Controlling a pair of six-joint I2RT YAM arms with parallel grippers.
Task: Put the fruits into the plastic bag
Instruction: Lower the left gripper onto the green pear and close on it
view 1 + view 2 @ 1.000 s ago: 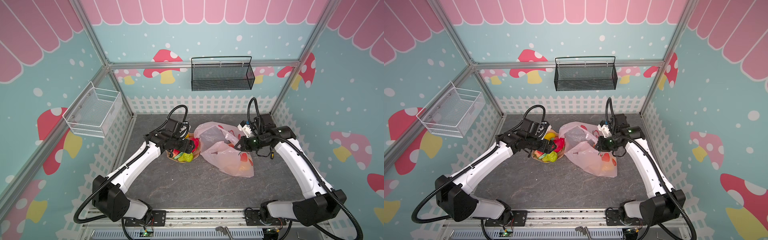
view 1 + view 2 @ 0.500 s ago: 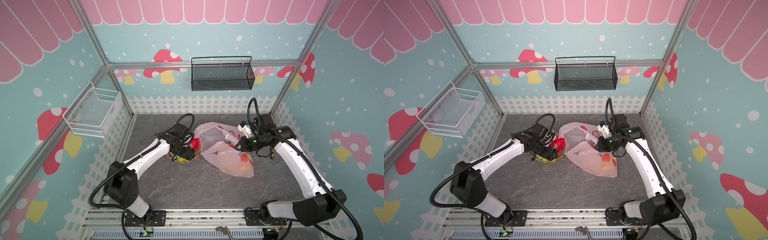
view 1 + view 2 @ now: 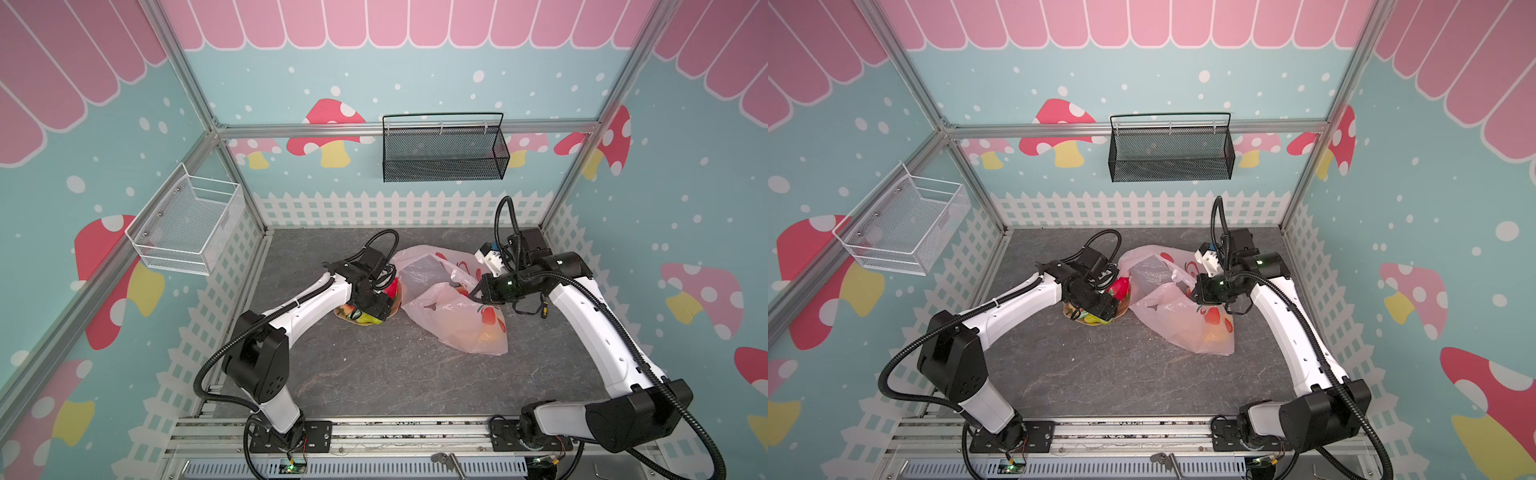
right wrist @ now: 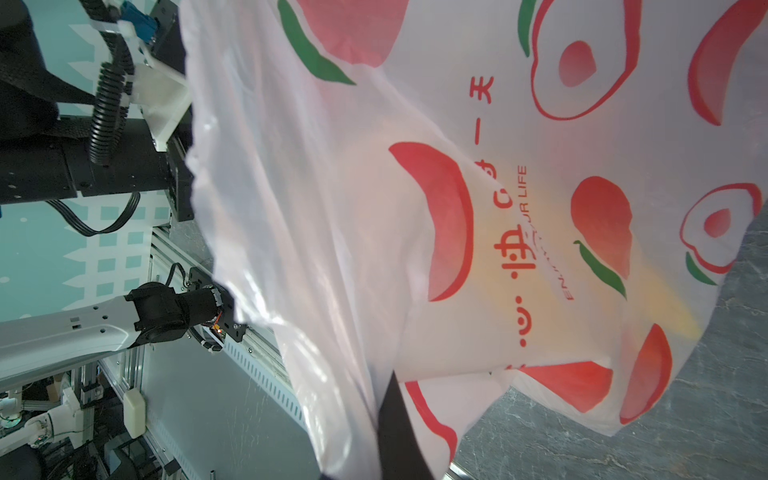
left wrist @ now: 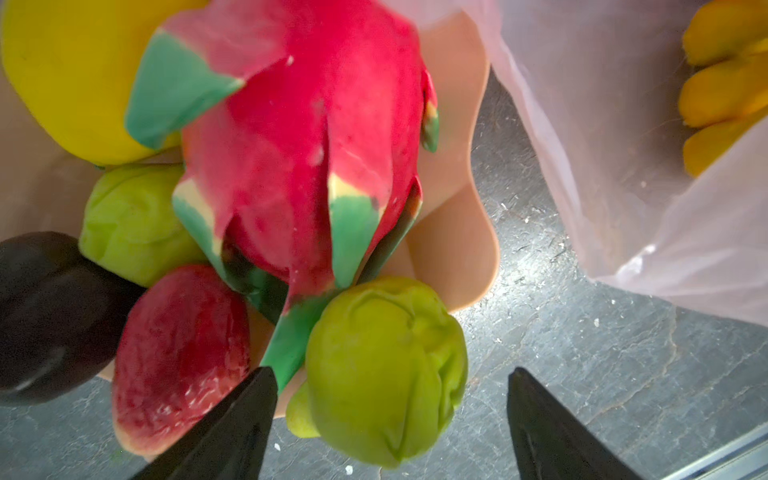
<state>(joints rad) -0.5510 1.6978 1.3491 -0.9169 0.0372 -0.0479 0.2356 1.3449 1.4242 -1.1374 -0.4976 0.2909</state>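
Observation:
The fruits lie heaped on a tan dish (image 5: 453, 232): a red dragon fruit (image 5: 299, 137) with green tips, two yellow-green fruits (image 5: 133, 224), a red peach (image 5: 178, 353), a dark brown one (image 5: 50, 311) and a yellow one (image 5: 70, 70). My left gripper (image 5: 390, 372) is open low over the dish (image 3: 343, 316). One yellow-green fruit (image 5: 386, 370) sits between its fingers. The plastic bag (image 3: 449, 316) lies to the right, with a banana bunch (image 5: 723, 91) inside. My right gripper (image 3: 473, 293) is shut on the bag's rim (image 4: 374, 374), holding it up.
A black mesh basket (image 3: 444, 153) hangs on the back wall and a white wire basket (image 3: 187, 224) on the left wall. White picket-fence panels ring the grey floor (image 3: 374, 374). The left arm (image 4: 104, 320) shows in the right wrist view.
My left arm has folded in and its gripper has come down toward the near side of the dish. The right arm and the bag have stayed put.

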